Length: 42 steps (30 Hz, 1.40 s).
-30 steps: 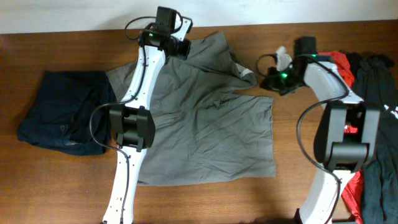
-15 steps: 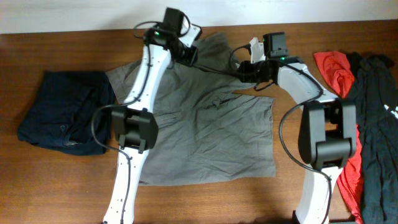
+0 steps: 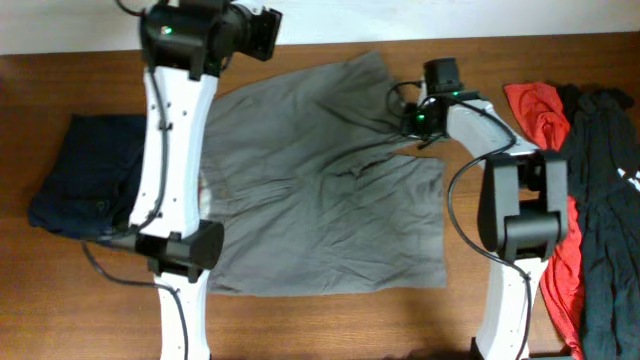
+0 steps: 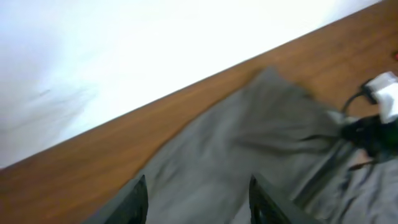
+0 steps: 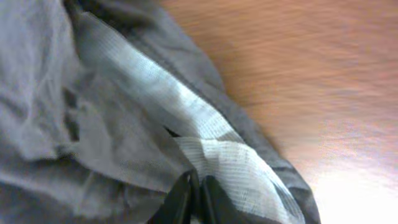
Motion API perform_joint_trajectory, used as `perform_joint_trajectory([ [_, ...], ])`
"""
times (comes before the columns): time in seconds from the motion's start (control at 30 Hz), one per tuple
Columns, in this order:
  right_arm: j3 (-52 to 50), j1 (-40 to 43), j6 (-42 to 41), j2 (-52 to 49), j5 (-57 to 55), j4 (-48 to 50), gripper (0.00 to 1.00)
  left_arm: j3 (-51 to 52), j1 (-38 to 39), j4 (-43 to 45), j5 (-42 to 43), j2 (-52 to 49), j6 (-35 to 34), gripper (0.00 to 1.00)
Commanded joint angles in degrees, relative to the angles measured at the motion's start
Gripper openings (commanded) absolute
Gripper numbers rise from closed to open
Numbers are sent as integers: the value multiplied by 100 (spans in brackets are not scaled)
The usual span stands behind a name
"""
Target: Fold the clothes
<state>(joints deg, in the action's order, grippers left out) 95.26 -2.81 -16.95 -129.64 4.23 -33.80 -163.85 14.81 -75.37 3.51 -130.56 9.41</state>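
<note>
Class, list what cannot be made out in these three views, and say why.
Grey garment: its left part, overhead, hidden by the left arm.
Black garment: overhead, cut by the right edge.
Left wrist view: motion blur hides seams.

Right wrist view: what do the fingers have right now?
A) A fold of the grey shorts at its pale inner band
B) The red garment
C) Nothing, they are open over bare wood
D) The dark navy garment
A: the right gripper has its fingers pressed together on the pale inner band of the grey-khaki shorts.
</note>
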Motion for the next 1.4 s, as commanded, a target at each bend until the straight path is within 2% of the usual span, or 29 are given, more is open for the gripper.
perform_joint_trajectory([
  [0.0,-289,780,-264,-293,-1187,-627,9,22,-4,-313,-463,-11,50,53],
  [0.1,-289,1082,127,-129,-754,-839,11,46,-11,-686,-463,-13,50,56],
  [0.2,-289,1237,627,227,-254,-981,23,55,-26,-1029,-485,-11,48,56],
  [0.33,-289,1377,732,1274,439,-1178,32,48,-37,-1532,-870,181,48,57],
  [0.43,-289,1381,732,2149,481,-1355,36,50,-63,-1781,-1222,535,46,72],
  [0.53,-289,1377,704,3075,490,-1620,44,50,-181,-1832,-1235,1010,-9,82],
  [0.63,-289,1375,625,3987,573,-2028,54,50,-367,-2107,-1226,1532,-487,84],
  [0.83,-289,1375,420,5388,573,-3126,58,763,-807,-2133,-887,2461,-758,86],
  [1.0,-289,1370,293,5980,590,-4028,59,2334,-1185,-2133,-645,3366,-898,87],
  [1.03,-291,1370,293,6109,592,-4382,59,3272,-1364,-2122,-645,3799,-903,87],
  [1.2,-380,1370,293,6131,590,-5178,65,5560,-1655,-1707,-50,4472,-942,87],
  [1.37,-1084,1370,267,6037,592,-5136,68,8109,-1659,-737,549,4520,-942,87],
])
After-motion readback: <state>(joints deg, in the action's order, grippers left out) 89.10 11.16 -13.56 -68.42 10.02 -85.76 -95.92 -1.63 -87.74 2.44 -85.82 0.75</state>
